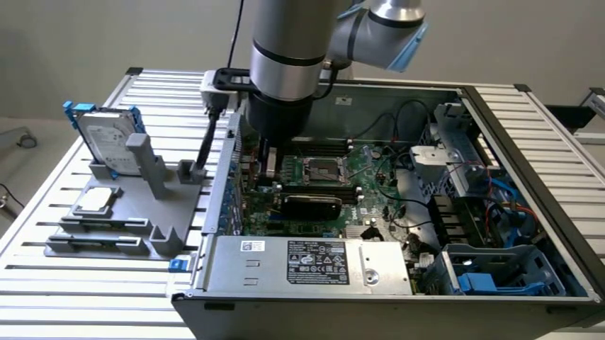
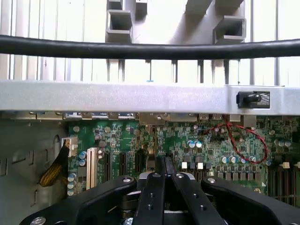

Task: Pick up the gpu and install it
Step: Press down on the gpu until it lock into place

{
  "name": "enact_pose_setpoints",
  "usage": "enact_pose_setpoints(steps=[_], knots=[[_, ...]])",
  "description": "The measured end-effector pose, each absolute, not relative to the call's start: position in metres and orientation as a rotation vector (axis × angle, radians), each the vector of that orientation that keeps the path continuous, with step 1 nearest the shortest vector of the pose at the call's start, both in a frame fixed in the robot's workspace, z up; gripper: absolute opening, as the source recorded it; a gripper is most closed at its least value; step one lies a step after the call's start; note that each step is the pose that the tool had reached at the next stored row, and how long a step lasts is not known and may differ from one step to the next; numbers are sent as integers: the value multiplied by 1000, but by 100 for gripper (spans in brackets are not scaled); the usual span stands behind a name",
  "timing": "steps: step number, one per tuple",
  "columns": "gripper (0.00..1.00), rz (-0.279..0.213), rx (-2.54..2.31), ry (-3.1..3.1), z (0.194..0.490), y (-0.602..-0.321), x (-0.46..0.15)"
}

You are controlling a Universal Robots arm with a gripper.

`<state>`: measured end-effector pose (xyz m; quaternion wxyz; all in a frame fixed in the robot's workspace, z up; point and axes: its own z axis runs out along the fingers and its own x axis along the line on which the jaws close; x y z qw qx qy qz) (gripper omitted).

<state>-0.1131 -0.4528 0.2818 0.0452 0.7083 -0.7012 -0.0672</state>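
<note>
The gpu (image 1: 312, 205), a small card with a black rounded shroud, stands on edge on the green motherboard (image 1: 378, 166) inside the open computer case. My gripper (image 1: 271, 168) reaches down into the case by its wall on the exterior view's left, just beyond the gpu and slightly above the board. In the wrist view the black fingers (image 2: 154, 187) are pressed together, so the gripper (image 2: 165, 161) is shut with nothing seen between them. Under them lies the motherboard (image 2: 211, 136) with its expansion slots (image 2: 105, 164).
A silver hard drive with blue rails (image 1: 106, 134) stands in a grey fixture (image 1: 123, 219) outside the case on the exterior view's left. The power supply (image 1: 307, 263) and a blue drive cage (image 1: 501, 273) fill the case front. A black cable (image 2: 150, 50) crosses above the case wall (image 2: 140, 96).
</note>
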Motion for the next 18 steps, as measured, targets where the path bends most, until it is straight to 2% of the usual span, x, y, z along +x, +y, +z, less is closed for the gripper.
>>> enact_pose_setpoints(steps=[4,7,18], knots=[[11,-244,2139,-2119,282,-453,-117],[11,-254,2120,-2103,282,-453,-118],[11,-189,2070,-2071,289,-447,-119]])
